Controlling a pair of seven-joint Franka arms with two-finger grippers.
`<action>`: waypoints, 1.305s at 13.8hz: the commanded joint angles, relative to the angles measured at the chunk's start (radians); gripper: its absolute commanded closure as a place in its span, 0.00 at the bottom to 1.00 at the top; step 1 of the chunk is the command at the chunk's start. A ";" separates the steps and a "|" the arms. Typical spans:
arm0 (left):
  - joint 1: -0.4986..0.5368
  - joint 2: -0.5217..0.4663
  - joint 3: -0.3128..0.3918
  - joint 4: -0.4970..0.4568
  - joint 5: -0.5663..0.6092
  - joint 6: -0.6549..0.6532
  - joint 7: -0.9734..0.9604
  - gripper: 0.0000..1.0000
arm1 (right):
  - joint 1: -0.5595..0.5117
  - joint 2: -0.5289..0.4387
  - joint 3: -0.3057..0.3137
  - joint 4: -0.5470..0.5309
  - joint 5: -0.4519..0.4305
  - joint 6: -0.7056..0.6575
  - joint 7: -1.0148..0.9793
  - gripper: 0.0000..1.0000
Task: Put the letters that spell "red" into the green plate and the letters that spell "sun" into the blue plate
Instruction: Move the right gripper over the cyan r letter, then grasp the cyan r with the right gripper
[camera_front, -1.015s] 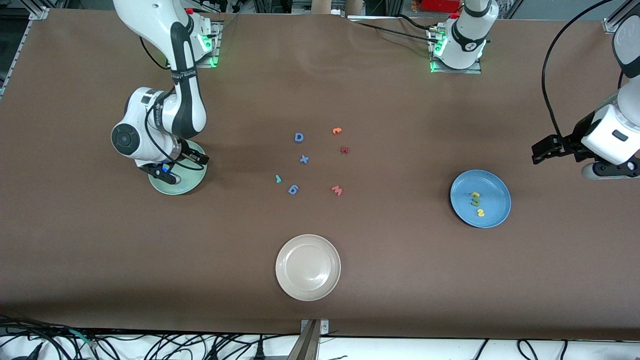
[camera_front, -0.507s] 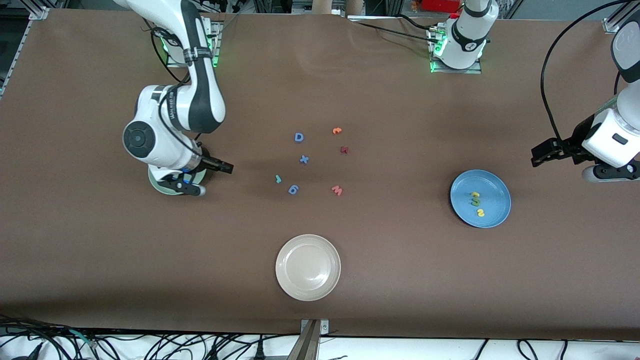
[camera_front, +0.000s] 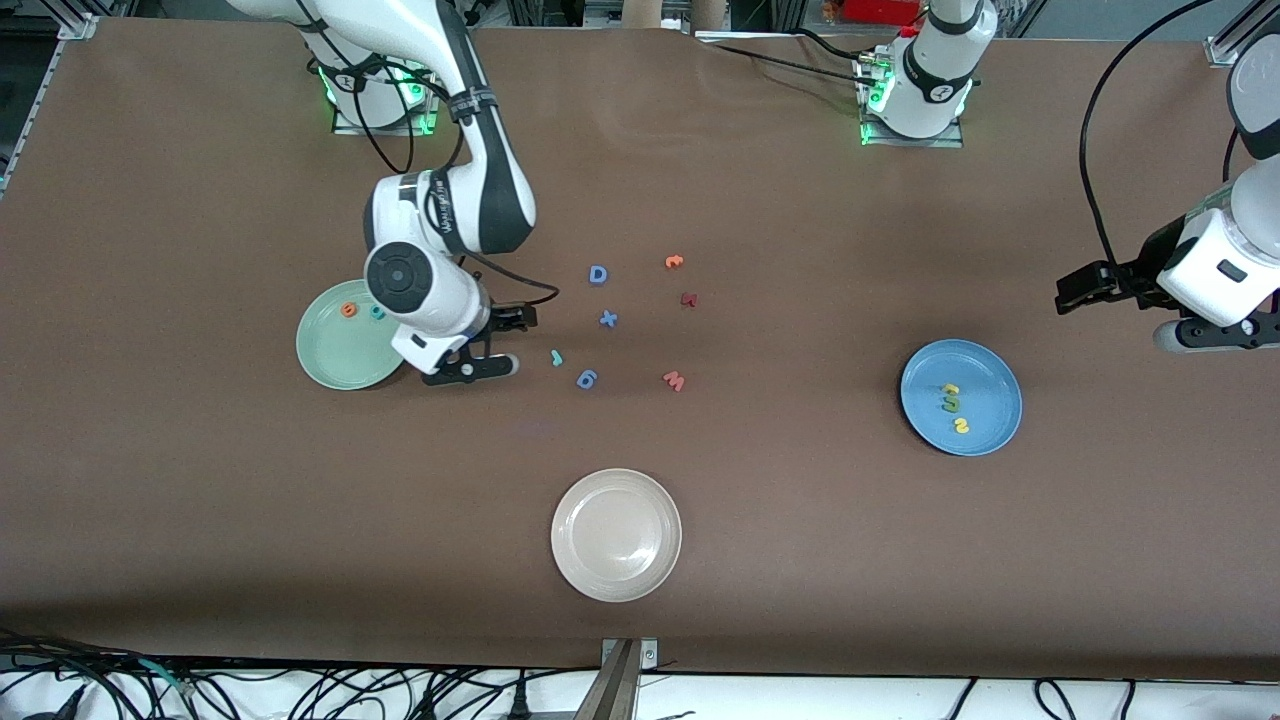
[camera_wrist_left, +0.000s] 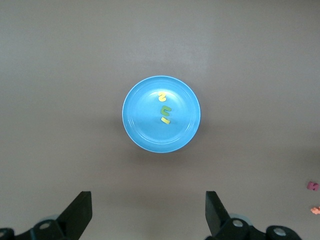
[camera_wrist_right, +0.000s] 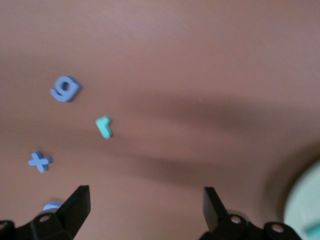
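Note:
The green plate (camera_front: 335, 360) lies toward the right arm's end of the table. An orange "e" (camera_front: 348, 310) and a teal "d" (camera_front: 377, 312) rest in it. My right gripper (camera_front: 518, 342) hangs open and empty beside that plate, close to the thin teal "r" (camera_front: 556, 358). The right wrist view shows that "r" (camera_wrist_right: 104, 127) ahead of my right gripper (camera_wrist_right: 145, 197). The blue plate (camera_front: 990, 400) holds a yellow "u" (camera_front: 951, 389), a green "n" (camera_front: 951, 404) and a yellow "s" (camera_front: 961, 426). My left gripper (camera_front: 1110, 318) waits open, high over the table beside the blue plate (camera_wrist_left: 142, 132).
Loose letters lie mid-table: a blue D (camera_front: 598, 275), a blue x (camera_front: 608, 319), a blue g (camera_front: 587, 379), an orange letter (camera_front: 674, 262), a dark red letter (camera_front: 689, 299) and a pink w-shaped letter (camera_front: 674, 380). A whitish-beige plate (camera_front: 616, 580) sits nearer the front camera.
My right arm has swung off the green plate toward the middle letters, uncovering the "e" and "d" in the plate. The left arm has barely shifted.

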 joint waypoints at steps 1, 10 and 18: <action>0.005 -0.039 0.001 -0.003 -0.040 -0.021 0.008 0.00 | -0.005 0.046 0.042 0.023 -0.014 0.112 -0.089 0.00; 0.004 -0.046 -0.002 0.055 -0.046 -0.093 0.015 0.00 | -0.005 0.134 0.139 0.023 -0.012 0.318 -0.106 0.01; 0.020 -0.046 0.003 0.063 -0.048 -0.095 0.081 0.00 | 0.007 0.143 0.149 0.022 -0.014 0.318 -0.107 0.13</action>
